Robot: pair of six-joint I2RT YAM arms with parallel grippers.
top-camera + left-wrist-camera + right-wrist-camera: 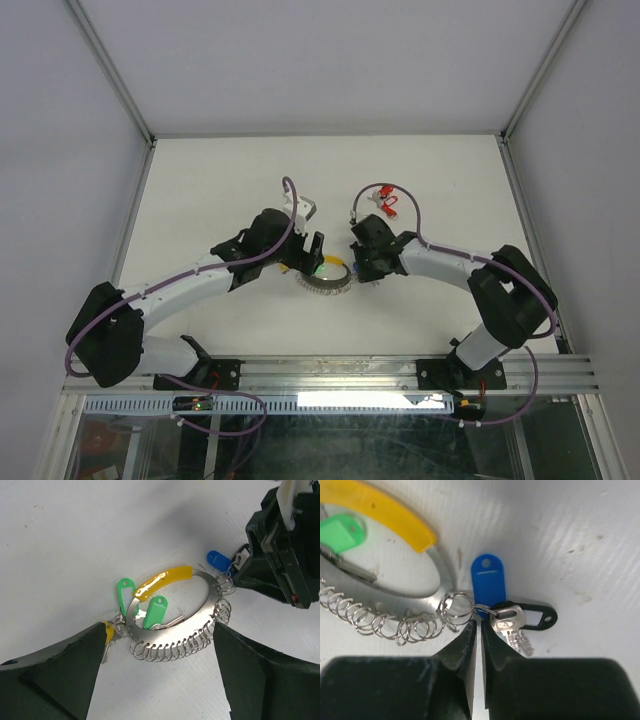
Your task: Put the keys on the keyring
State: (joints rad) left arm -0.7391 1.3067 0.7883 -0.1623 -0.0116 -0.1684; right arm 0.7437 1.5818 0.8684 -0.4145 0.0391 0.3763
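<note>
White table inside a grey-walled, metal-framed cell

The white table (200,180) fills the centre of the top view, its surface marked with faint dark specks (596,537) in the close view. A plain grey back wall (330,60) stands at 12 o'clock. Grey side walls stand at 9 o'clock (50,180) and 3 o'clock (590,170). Silvery posts slant off toward 11 o'clock (110,70) and 1 o'clock (543,65). A metal rail (340,375) runs along the table's edge at 6 o'clock.

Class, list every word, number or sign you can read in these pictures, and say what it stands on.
None can be read.
Silver key: stamped marks on its head, too small and blurred to read.
Blue tag, left green tag, right green tag: no writing visible.
</note>
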